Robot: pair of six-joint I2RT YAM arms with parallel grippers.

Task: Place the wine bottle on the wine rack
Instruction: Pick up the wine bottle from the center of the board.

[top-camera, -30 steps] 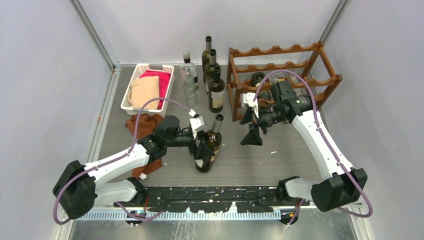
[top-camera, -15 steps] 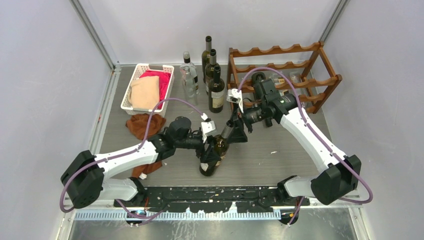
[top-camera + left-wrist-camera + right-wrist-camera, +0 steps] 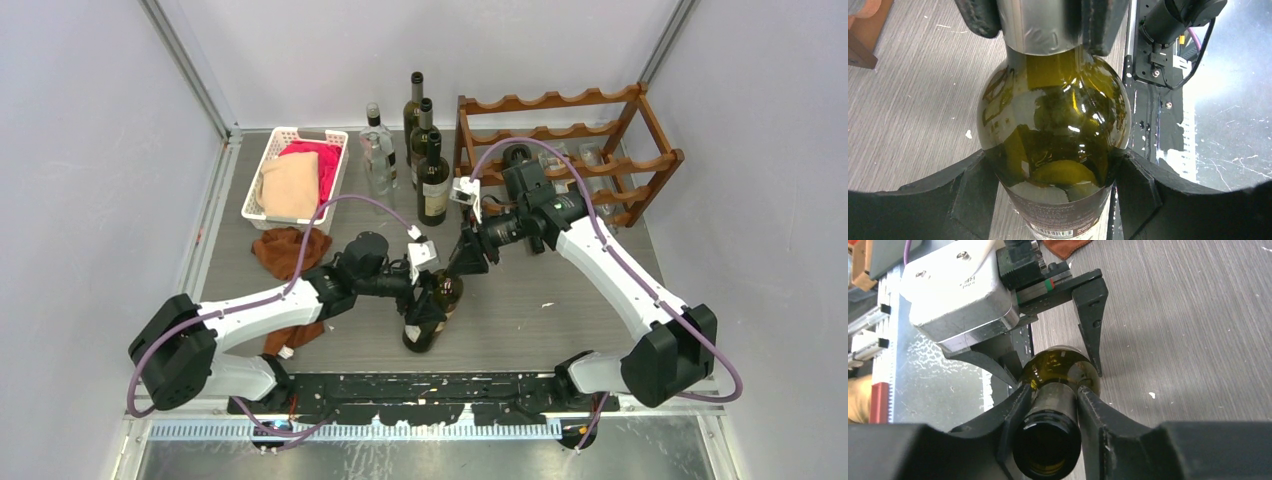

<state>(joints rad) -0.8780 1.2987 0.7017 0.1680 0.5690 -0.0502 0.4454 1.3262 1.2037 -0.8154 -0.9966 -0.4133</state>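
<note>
Bright, even light falls from above, leaving only soft, faint shadows. In the left wrist view white glints dot the shoulder of the wine bottle (image 3: 1055, 125). Right of the bottle the metal sheet (image 3: 1228, 100) glares, washed out. Either side of the bottle, both wrist views' lower corners are dark and soft.

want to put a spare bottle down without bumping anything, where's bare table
Barest stretch: the table front right, between the wine bottle and the right arm's base, in front of the wine rack. Crowded: the back, five upright bottles by the rack; left, basket and brown cloth.
</note>
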